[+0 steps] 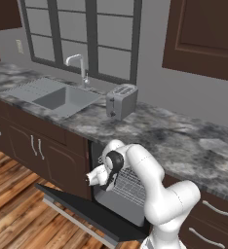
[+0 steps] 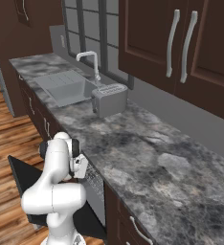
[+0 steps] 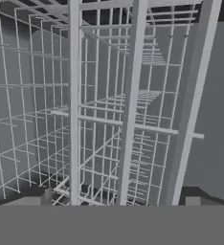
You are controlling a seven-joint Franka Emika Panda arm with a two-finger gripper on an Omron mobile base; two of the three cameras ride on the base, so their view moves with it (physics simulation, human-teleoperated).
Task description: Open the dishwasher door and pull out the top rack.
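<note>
Folded partway down toward the floor, the door (image 1: 82,206) is nearest; above its hinge the gripper (image 1: 90,179) reaches into the opening, fingers spread wide and holding nothing, close before the rack (image 3: 109,110); beyond, a toaster (image 1: 121,100) sits on the counter (image 1: 184,141).

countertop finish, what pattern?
Mottled grey-and-black marble countertop; clearest in the right base view.

The arm (image 1: 150,185) hides most of the top rack (image 1: 130,182).
</note>
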